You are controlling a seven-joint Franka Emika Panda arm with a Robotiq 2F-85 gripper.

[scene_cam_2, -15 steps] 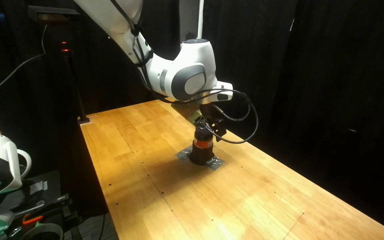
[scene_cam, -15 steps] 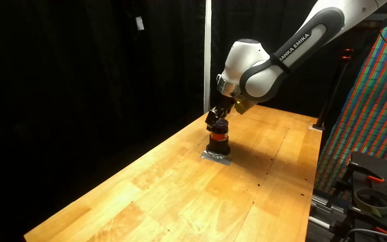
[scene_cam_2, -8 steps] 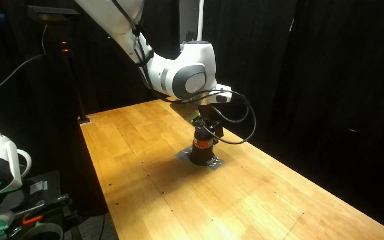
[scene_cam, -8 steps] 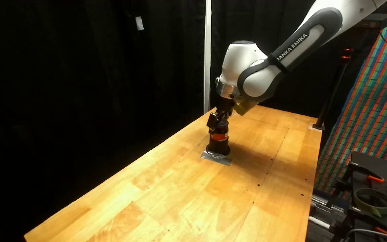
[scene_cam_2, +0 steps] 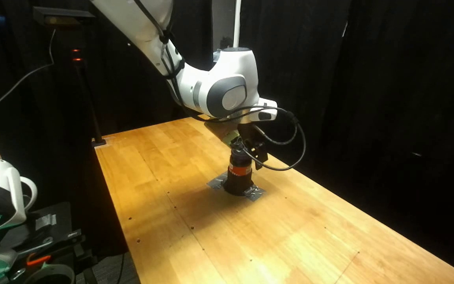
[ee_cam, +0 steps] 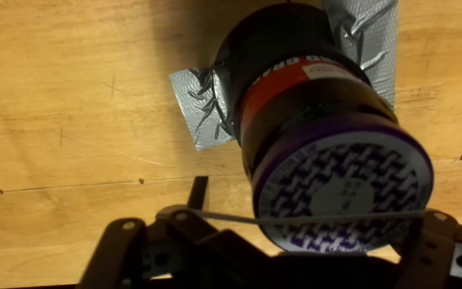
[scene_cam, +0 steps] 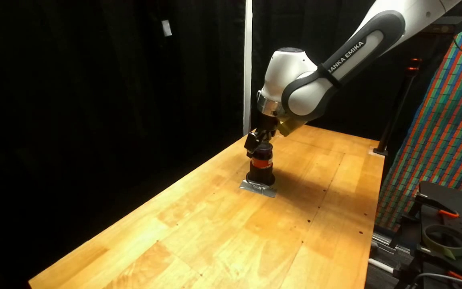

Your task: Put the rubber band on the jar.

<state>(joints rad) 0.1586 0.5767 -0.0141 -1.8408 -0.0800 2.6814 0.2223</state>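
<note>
The jar (ee_cam: 273,90) has an orange-red label and a purple-rimmed, patterned lid (ee_cam: 347,160). It stands upright in a dark base (ee_cam: 275,36) taped to the table. My gripper (ee_cam: 301,216) is open and tilted over the lid; no finger grips the jar. Between its two fingers stretches the rubber band (ee_cam: 331,217), a thin pale strip crossing the lid, with a slight bend at the lid's left edge. Any other strand is hidden. In both exterior views the gripper (scene_cam: 260,146) is at the top of the jar (scene_cam_2: 240,170), one finger beside it.
Silver tape (ee_cam: 211,108) holds the base to the wooden table (scene_cam: 215,241). A black cable (scene_cam_2: 302,146) loops out from the wrist near the jar. A dark pole (scene_cam: 397,106) rises at the table's back corner. A side stand carries a tape roll (scene_cam: 445,239).
My gripper dips slightly at the jar's top, then rises a little. Its jaws stay wide apart. The jar has not moved.
</note>
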